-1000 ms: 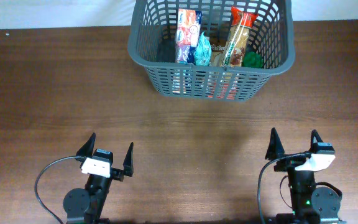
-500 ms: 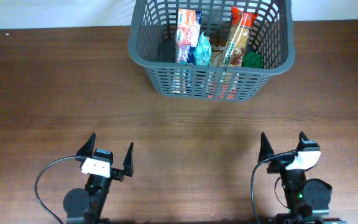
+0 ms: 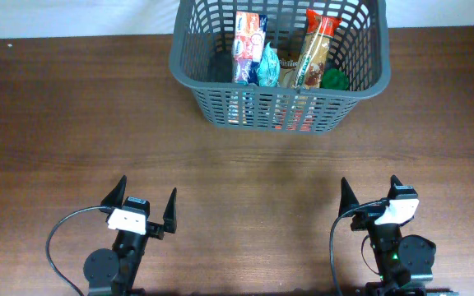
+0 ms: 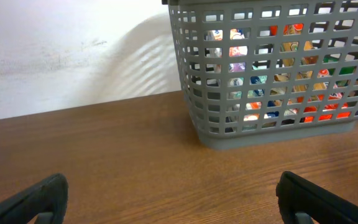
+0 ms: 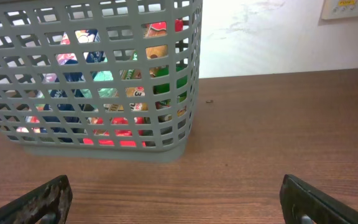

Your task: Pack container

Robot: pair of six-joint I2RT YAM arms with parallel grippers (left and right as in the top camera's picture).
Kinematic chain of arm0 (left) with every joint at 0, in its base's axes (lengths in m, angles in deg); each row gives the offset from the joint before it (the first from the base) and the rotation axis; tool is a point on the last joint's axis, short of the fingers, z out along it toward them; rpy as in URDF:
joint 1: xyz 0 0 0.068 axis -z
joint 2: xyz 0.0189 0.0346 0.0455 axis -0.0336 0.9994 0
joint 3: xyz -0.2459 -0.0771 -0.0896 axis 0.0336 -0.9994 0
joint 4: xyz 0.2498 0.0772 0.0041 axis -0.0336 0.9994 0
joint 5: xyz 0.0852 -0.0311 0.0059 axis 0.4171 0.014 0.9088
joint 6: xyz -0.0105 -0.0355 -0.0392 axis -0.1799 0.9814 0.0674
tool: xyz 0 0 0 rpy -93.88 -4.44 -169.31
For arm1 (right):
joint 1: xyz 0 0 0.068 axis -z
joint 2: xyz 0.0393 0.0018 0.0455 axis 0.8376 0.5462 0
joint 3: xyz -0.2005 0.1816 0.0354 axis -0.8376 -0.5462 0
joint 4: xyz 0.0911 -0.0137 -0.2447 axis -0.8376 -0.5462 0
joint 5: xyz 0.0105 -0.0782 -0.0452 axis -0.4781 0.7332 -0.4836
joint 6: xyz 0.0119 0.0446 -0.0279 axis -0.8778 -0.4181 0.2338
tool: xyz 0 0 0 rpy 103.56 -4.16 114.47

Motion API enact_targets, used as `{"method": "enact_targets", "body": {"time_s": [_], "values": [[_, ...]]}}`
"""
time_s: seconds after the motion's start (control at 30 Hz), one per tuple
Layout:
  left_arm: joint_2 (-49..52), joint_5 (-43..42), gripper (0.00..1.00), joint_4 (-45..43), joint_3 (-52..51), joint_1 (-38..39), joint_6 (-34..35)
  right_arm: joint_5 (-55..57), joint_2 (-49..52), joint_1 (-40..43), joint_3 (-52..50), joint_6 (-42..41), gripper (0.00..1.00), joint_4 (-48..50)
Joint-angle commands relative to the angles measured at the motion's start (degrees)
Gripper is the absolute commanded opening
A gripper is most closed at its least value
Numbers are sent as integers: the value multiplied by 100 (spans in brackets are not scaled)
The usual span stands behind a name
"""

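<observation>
grey basket [image 3: 278, 111] sat top centre full of snack packets [image 3: 251, 49], left gripper [image 3: 147, 187] and right gripper [image 3: 369, 182] both gaped empty at the bottom, so a sloppy reach might've shoved its rim

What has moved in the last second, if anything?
The right gripper slid a little to its left over the table, jaws open and empty. Nothing was grasped or released. The left gripper stayed put, also open. The basket and the packets in it did not shift.
</observation>
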Motion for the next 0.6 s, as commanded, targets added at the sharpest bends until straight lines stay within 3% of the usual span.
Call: {"method": "enact_targets", "body": {"time_s": [0.0,0.57], "values": [[-50,-2,99,7,-44,24,-90,-72,-70,-46,-50,44,99,-2],[-50,-2,99,7,-44,24,-90,-87,17,-46,-50,42,99,11]]}}
